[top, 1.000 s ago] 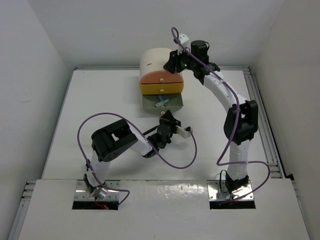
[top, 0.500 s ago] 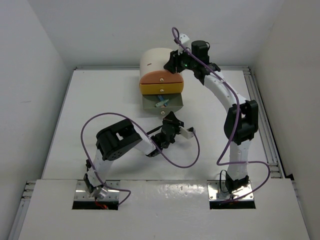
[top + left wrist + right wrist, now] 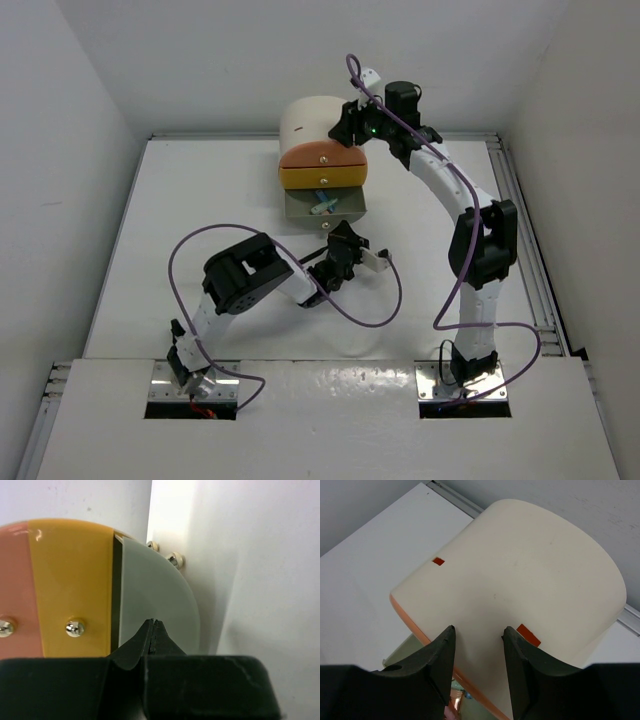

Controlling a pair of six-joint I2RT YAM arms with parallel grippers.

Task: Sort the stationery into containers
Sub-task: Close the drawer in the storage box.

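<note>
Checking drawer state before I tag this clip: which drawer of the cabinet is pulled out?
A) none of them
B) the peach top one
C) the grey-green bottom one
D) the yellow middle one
C: seen from above, the grey-green drawer juts out in front of the yellow drawer, showing its inside with a blue item lying in it.

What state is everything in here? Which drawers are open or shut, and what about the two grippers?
Peach drawer: shut.
Yellow drawer: shut.
Grey-green drawer: pulled out, stationery lying inside.
Left gripper: shut, right at the front of the open drawer.
Right gripper: open, one finger on each side above the cabinet top, holding nothing.
</note>
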